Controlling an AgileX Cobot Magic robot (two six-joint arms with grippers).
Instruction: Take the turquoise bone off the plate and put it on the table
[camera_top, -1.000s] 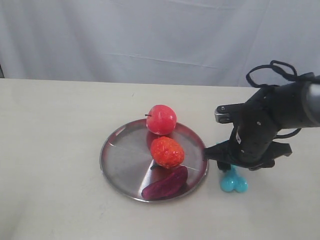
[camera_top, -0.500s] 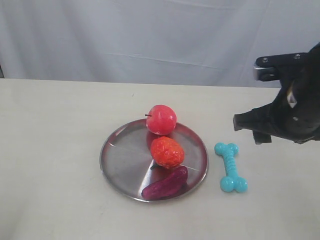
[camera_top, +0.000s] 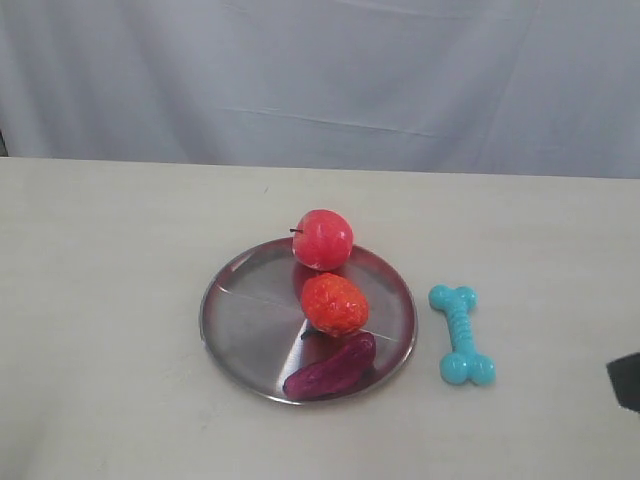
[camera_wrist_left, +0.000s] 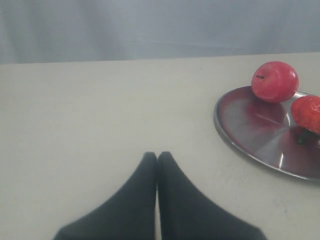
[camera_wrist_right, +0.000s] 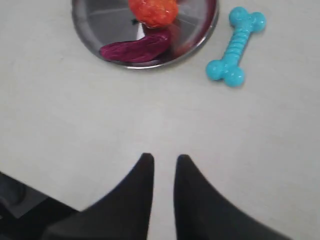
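You look finished: the turquoise bone (camera_top: 461, 335) lies on the table (camera_top: 100, 250) beside the plate (camera_top: 240, 320). The right gripper (camera_wrist_right: 164, 159) is slightly parted and empty, the left gripper (camera_wrist_left: 157, 155) closed on nothing.

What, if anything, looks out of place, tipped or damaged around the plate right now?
Nothing stands out. The turquoise bone lies flat on the table beside the plate, apart from its rim. The apple, strawberry and purple toy all sit on the plate. No spill or damage shows.
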